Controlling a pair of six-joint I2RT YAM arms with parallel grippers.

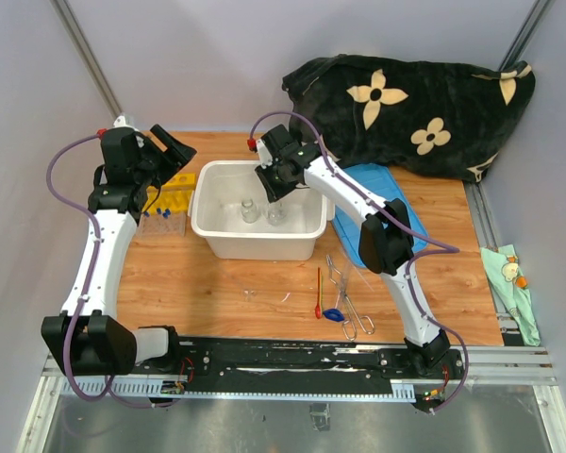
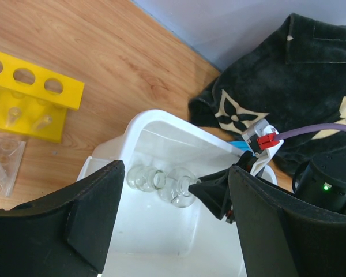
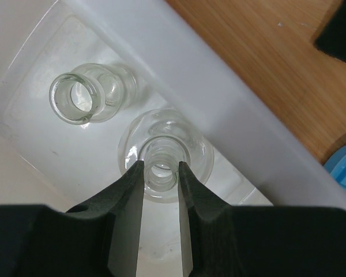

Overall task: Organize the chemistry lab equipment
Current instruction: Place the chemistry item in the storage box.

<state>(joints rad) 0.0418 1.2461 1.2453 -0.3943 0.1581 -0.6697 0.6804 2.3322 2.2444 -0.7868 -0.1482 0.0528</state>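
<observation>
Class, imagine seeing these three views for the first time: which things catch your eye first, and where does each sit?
The white tub at the centre draws the eye, with the right pincer closed on the neck of a round glass flask inside it, beside a second flask. A black cloth with cream flowers lies at the far right, and a yellow tube rack stands left of the tub.

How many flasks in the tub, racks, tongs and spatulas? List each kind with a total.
flasks in tub: 2
rack: 1
tongs: 1
spatula: 1
Total: 5
</observation>
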